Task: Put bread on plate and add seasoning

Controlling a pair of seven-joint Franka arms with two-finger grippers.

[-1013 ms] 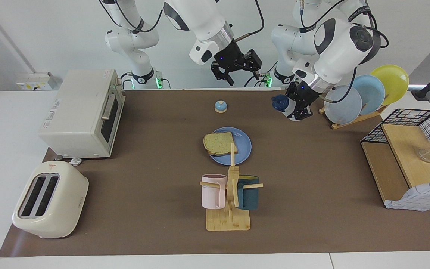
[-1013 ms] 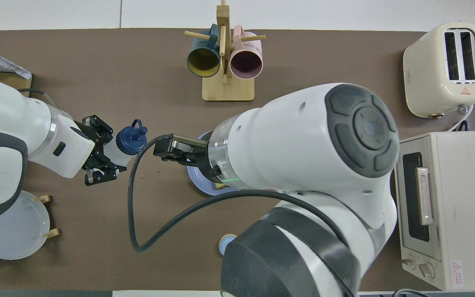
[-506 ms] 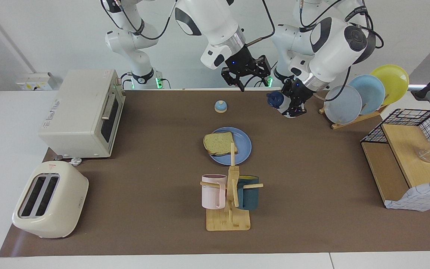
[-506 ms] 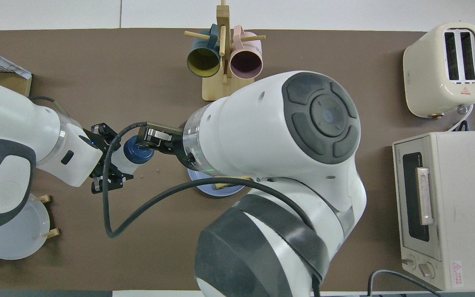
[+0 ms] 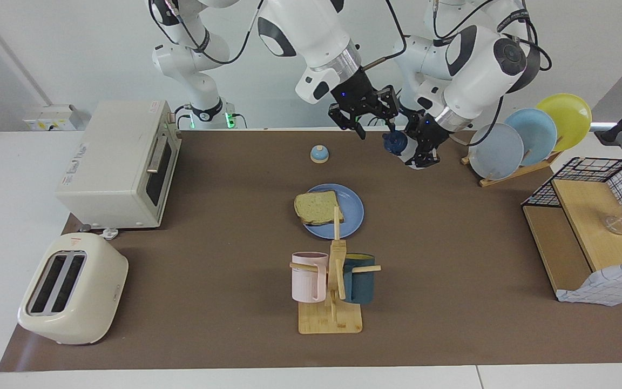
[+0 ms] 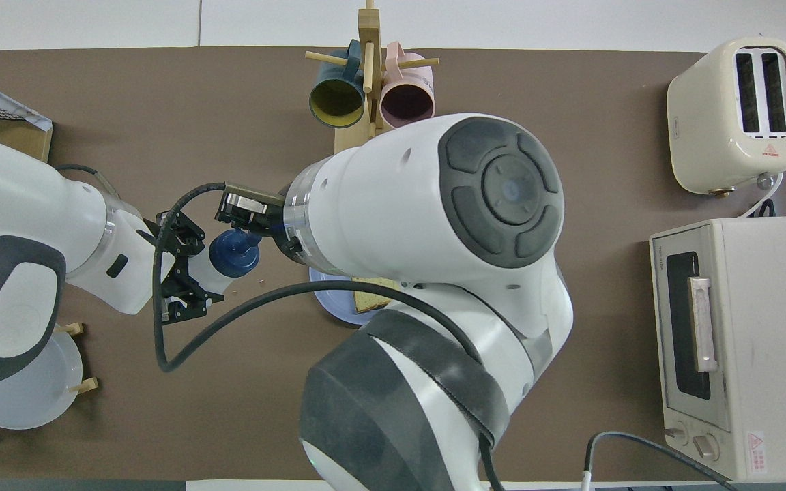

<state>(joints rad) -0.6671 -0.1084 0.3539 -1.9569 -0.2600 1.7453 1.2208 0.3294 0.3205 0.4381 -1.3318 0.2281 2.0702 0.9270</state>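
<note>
Resting on the plate [image 5: 351, 219] is the bread [image 5: 316, 207]; left tool [image 5: 424, 148] clamps the seasoning [image 5: 397, 145], right tool [image 5: 374, 116] parted.

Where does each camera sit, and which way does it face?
Facing view: high across the table, facing the robots; both arms show from base to hand, the left hand holding the seasoning bottle, the right hand beside its cap.
Overhead view: high above the robots' end, looking forward and steeply down; both forearms and hands show, the right arm covering most of the plate.
Shared: seasoning bottle, bread, plate, mug rack, seen half a turn apart.
</note>
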